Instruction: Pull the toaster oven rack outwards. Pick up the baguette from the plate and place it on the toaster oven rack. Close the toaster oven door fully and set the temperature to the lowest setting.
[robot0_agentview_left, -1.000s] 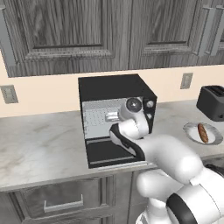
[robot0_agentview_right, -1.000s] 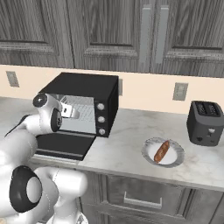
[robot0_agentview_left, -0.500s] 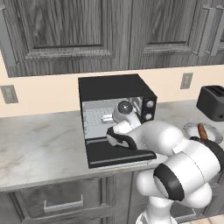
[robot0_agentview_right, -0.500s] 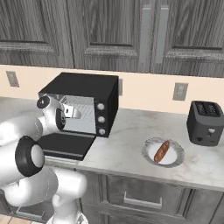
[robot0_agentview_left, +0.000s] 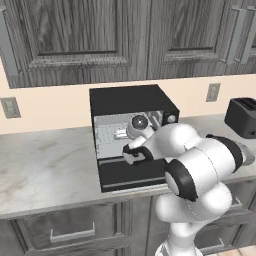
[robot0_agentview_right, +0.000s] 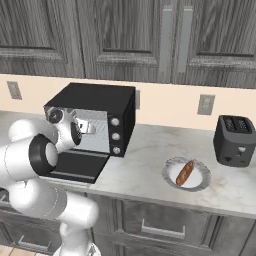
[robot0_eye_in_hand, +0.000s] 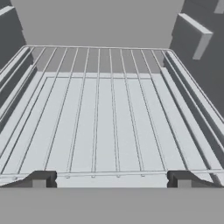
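Observation:
The black toaster oven (robot0_agentview_left: 131, 102) (robot0_agentview_right: 102, 102) stands on the counter with its toaster oven door (robot0_agentview_left: 131, 174) (robot0_agentview_right: 77, 165) folded down flat. Inside lies the silver wire toaster oven rack (robot0_eye_in_hand: 109, 118) (robot0_agentview_left: 111, 136), pushed in. My gripper (robot0_eye_in_hand: 111, 180) (robot0_agentview_left: 126, 151) is at the oven's mouth, open, one of its fingertips (robot0_eye_in_hand: 41, 179) at each side of the rack's front bar with nothing between them. The orange-brown baguette (robot0_agentview_right: 184, 172) lies on the white plate (robot0_agentview_right: 168, 176) to the right of the oven.
A black slot toaster (robot0_agentview_right: 235, 141) (robot0_agentview_left: 242, 116) stands at the far right. Three knobs (robot0_agentview_right: 115, 135) run down the oven's right front. Dark wood cabinets hang above, and drawers sit below the marble counter (robot0_agentview_left: 45, 165). My own arm crosses in front of the oven.
The hand has moved down and in toward the oven's mouth, and the elbow has swung up in front of the oven. The jaws stayed open.

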